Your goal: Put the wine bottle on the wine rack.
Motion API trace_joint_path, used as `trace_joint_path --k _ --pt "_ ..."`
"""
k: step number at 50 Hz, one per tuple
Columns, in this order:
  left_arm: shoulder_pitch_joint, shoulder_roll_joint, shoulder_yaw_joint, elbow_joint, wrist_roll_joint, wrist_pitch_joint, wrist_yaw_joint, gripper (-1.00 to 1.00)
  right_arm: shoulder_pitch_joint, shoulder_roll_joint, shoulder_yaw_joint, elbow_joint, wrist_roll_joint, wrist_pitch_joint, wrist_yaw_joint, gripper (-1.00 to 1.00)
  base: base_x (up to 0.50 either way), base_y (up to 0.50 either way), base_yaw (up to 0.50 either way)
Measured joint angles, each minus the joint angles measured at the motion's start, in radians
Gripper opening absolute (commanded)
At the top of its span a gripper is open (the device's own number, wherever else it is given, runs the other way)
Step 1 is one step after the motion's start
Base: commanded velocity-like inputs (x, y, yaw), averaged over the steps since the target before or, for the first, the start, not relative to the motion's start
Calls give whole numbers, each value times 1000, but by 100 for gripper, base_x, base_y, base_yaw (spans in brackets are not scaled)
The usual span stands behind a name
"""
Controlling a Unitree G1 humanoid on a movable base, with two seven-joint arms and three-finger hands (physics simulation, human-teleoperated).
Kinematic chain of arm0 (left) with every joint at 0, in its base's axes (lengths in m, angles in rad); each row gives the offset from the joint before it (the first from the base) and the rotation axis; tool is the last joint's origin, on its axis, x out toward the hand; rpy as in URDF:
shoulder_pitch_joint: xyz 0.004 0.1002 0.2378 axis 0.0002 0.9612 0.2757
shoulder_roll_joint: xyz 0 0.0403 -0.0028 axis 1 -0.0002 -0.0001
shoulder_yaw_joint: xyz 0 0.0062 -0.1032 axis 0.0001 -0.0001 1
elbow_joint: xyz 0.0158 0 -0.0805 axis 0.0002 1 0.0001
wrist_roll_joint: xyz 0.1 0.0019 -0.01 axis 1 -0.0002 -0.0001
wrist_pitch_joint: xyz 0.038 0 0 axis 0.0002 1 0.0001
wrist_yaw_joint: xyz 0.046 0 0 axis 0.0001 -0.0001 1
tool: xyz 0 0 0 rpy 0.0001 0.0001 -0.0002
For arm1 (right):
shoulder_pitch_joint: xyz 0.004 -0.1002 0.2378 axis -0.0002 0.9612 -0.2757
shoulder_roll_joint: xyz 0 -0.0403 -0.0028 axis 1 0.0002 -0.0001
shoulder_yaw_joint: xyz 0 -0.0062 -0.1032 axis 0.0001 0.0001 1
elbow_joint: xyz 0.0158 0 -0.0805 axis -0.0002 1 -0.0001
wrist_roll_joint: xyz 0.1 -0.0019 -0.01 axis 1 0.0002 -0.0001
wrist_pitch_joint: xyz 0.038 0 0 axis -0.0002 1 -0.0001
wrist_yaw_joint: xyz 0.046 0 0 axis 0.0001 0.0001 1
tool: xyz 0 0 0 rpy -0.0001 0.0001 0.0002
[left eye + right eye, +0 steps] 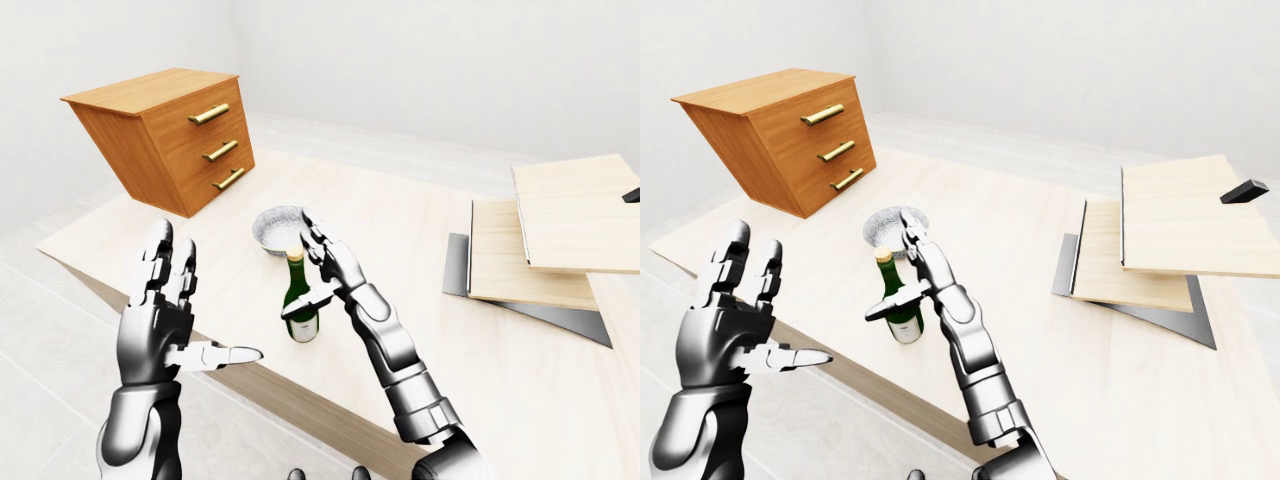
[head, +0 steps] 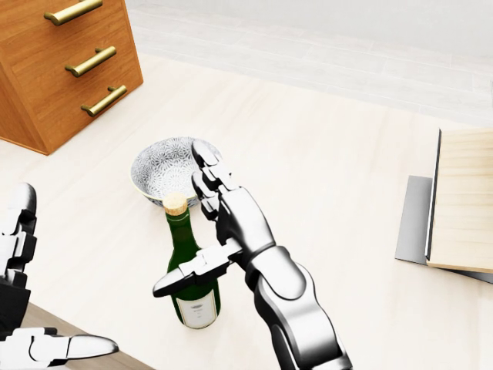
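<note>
Right robot hand point(image 2: 202, 231): open, fingers extended upward past the bottle's neck on its right, thumb reaching across the bottle's body toward the head view's left. The hand brackets the bottle but the fingers are not curled round it; whether the thumb or palm actually touches the glass cannot be told.

Left robot hand point(image 1: 165, 300): open, fingers spread and pointing up, thumb out sideways. It holds nothing and hangs off the worktop's near edge, well apart from the bottle.

Wine bottle point(image 2: 192, 289): dark green, cork in place, pale label low on its body. It stands upright on the worktop point(image 2: 323, 154), just below the patterned bowl point(image 2: 158, 166) in the head view, close to it but seemingly not touching.

Further out: wooden drawer chest point(image 1: 175, 135) with brass handles at the upper left of the eye views. At the right, stacked light wooden boards point(image 1: 1160, 235) lie over a grey plate, with a small dark block point(image 1: 1243, 190) on the top board. Whether this stack is the wine rack cannot be told.

Progress, as judged: early. The bottle is not yet gripped or lifted. Left to do: close the right hand on it, lift, carry it to the rack and set it down.
</note>
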State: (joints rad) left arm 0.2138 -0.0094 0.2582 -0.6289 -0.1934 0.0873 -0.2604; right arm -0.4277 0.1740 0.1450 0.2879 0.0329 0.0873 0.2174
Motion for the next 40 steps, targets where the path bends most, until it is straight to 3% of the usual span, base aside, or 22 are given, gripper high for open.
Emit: trace_joint_path --k 40 --pt "13 -3 -3 21 -8 0 -7 100 -121 15 -16 84 -23 0 9 100 0 0 0"
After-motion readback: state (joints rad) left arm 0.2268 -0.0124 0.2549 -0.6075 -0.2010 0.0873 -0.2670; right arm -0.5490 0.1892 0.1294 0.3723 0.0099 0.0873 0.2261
